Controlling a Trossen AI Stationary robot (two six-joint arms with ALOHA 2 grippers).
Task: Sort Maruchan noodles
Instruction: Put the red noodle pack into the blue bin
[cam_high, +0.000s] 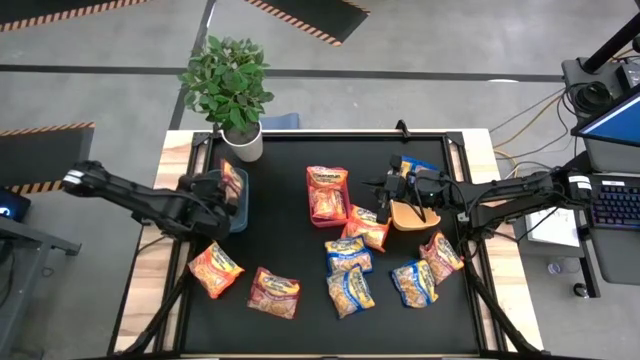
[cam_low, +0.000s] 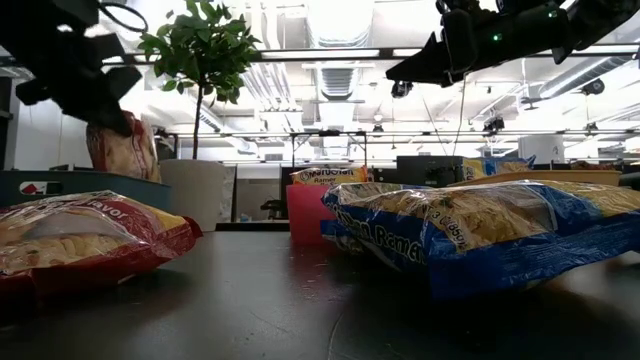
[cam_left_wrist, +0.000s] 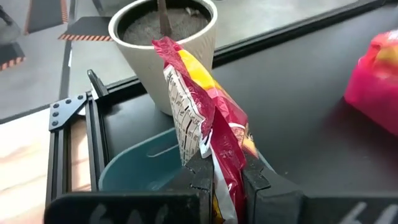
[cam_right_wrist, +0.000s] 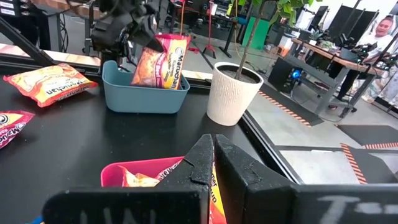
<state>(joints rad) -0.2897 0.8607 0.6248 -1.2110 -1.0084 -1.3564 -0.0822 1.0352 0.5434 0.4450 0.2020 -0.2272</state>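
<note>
My left gripper (cam_left_wrist: 221, 167) is shut on a red-pink Maruchan noodles packet (cam_right_wrist: 163, 62) over the teal bin (cam_high: 238, 205) at the table's far left. My right gripper (cam_right_wrist: 212, 146) is shut on nothing and hovers level above the table's middle, between the red bin (cam_high: 327, 195) and the tan bin (cam_high: 415, 214). The red bin holds orange packets. Orange (cam_high: 215, 270), red-pink (cam_high: 273, 292) and blue-and-yellow (cam_high: 350, 290) packets lie flat on the black table top. My left gripper pinches the red-pink packet by its upper end (cam_right_wrist: 147, 42) between its two fingers (cam_left_wrist: 199, 169). The fingers slant down from the table's left. The packet hangs tilted below them, on edge, its lower end (cam_right_wrist: 155, 84) inside the teal bin's walls. Whether it touches the bin's floor is hidden.
A white pot (cam_high: 243, 140) with a green plant stands just beyond the teal bin, close to my left gripper. More packets (cam_high: 365, 227) (cam_high: 440, 255) lie around the tan bin. A raised black frame (cam_left_wrist: 93, 118) edges the table.
</note>
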